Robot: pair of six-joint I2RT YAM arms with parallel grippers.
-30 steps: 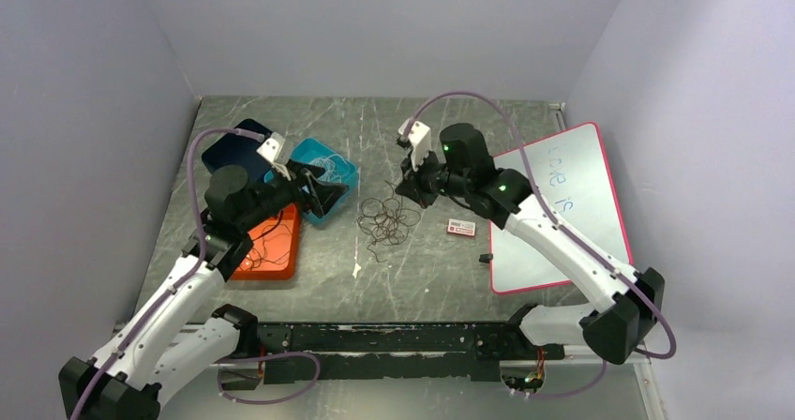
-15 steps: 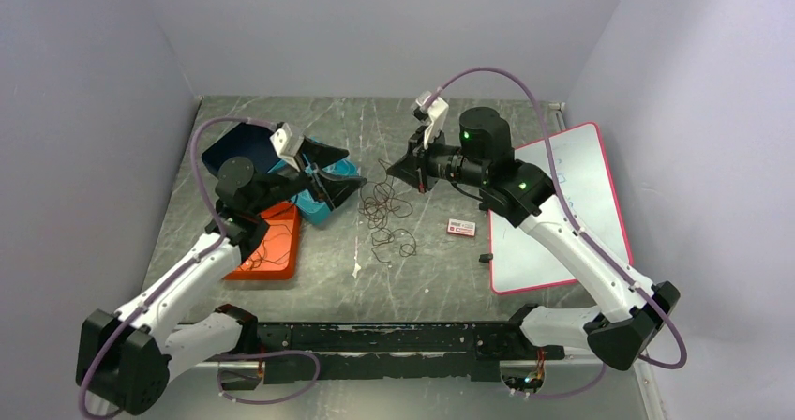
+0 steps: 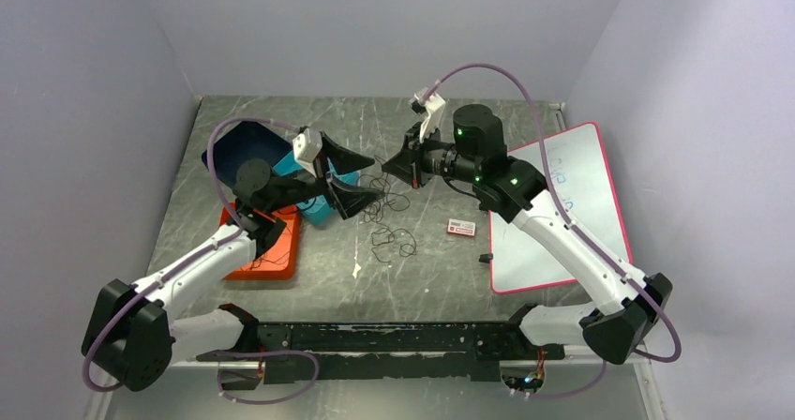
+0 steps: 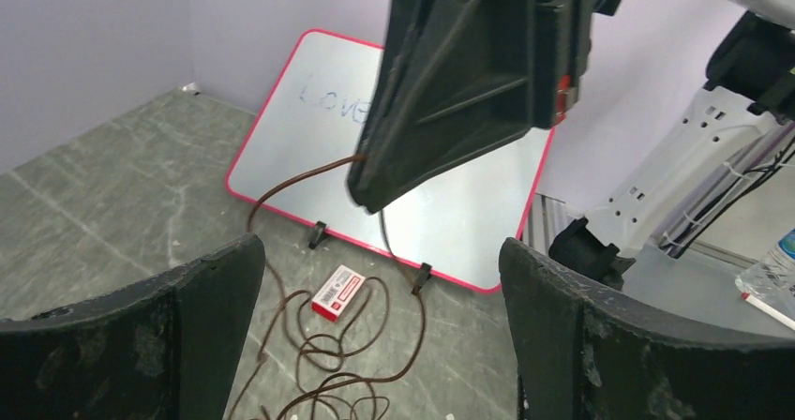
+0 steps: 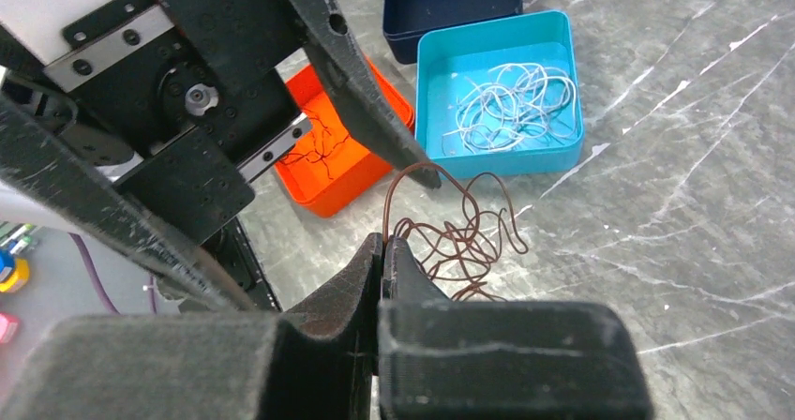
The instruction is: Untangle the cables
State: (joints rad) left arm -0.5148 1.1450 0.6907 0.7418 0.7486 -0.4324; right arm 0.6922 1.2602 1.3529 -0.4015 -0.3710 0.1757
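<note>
A tangle of thin dark brown cables (image 3: 382, 216) lies mid-table, and shows in the right wrist view (image 5: 466, 239) and the left wrist view (image 4: 323, 359). My right gripper (image 3: 388, 169) (image 5: 384, 242) is shut on one brown strand that rises in a loop from the tangle. My left gripper (image 3: 360, 178) (image 4: 380, 247) is open and empty. It hovers just left of the tangle, facing the right gripper, with the held strand hanging between them. Whitish cables (image 5: 509, 107) lie in a teal bin (image 5: 553, 157). Dark wires (image 5: 319, 143) lie in an orange tray (image 3: 277, 251).
A navy bin (image 3: 234, 148) sits left of the teal bin. A pink-rimmed whiteboard (image 3: 562, 204) lies at the right. A small red-and-white box (image 3: 460, 228) (image 4: 337, 292) and a small black clip (image 3: 485, 258) lie near the whiteboard's left edge.
My left gripper has swung right from over the bins to beside the tangle. My right gripper has lifted and pulled a strand up and back, stretching the tangle.
</note>
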